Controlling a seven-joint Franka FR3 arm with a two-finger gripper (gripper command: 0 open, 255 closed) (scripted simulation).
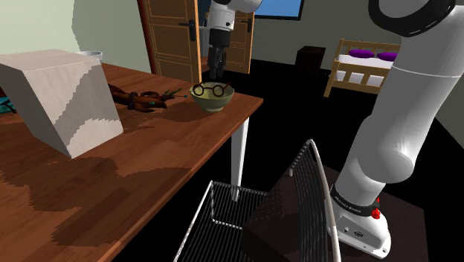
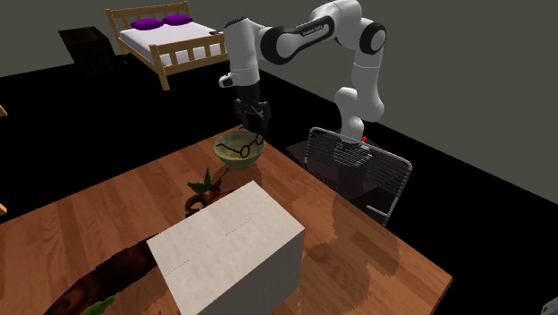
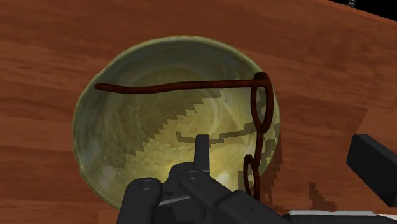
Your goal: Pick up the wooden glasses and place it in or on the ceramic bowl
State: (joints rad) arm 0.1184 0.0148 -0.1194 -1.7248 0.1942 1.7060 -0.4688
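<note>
A wooden desk (image 1: 149,164) holds a pale green bowl (image 1: 212,100) near its far corner in the shoulder view. The glasses (image 1: 211,90), thin, dark and round-lensed, lie across the top of the bowl, resting on its rim. The black end effector (image 1: 216,73) hangs straight above the bowl, clear of the glasses, on a white arm (image 1: 405,112) that reaches over from the stand at lower right. In the wrist view the bowl (image 3: 159,127) sits under the end effector (image 3: 283,149), whose fingers stand wide apart and hold nothing; the glasses (image 3: 261,105) show reddish brown, one temple stretched across the bowl's mouth and the two lenses along the rim on one side. In the second exterior view the end effector (image 2: 253,121) points down at the glasses (image 2: 243,146) in the bowl (image 2: 237,157). A large white box (image 1: 63,100) stands on the desk, well apart from the bowl, with a dark brown object (image 1: 141,99) between them. A bed (image 1: 364,63) stands beyond the desk.
</note>
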